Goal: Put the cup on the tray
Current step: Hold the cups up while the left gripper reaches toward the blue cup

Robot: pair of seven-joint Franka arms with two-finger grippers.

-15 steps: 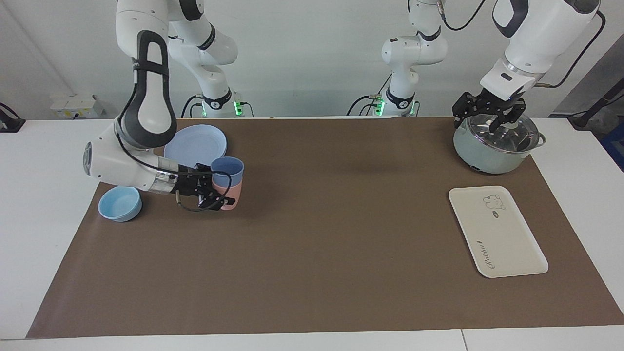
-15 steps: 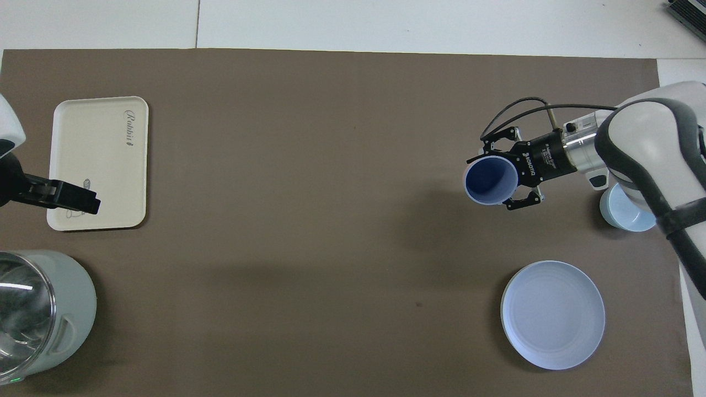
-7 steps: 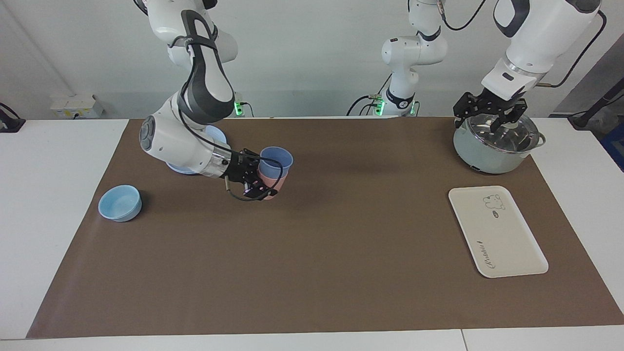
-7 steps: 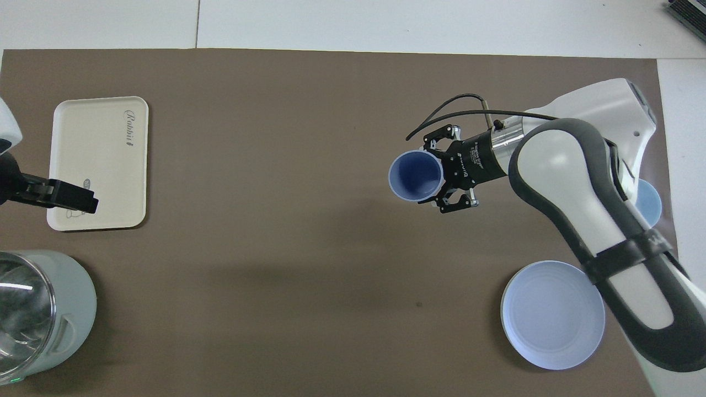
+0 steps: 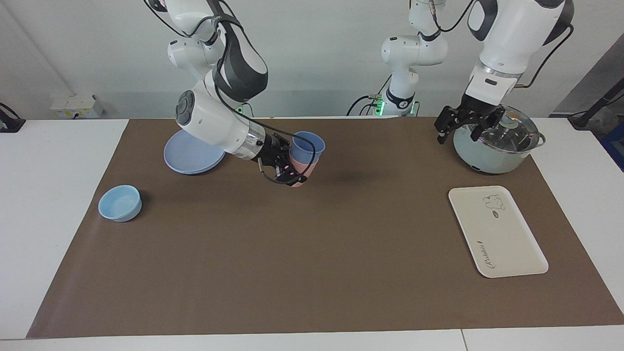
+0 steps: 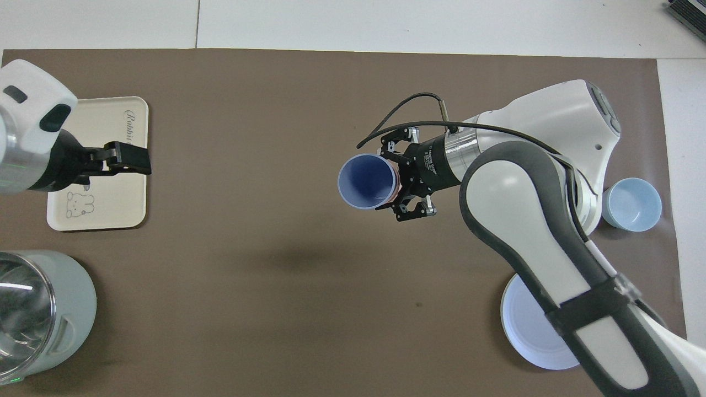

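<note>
The right gripper (image 5: 291,168), clamped on the nested periwinkle-blue plastic cup (image 5: 307,146), carries it midway; the cream rectangular tray (image 5: 507,243) waits empty.

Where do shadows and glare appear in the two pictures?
Facing view: the held cup in the right gripper casts a soft shadow on the brown mat; the pot lid glints. Overhead view: a blurred dark patch lies on the mat, and the lid glares white.
</note>
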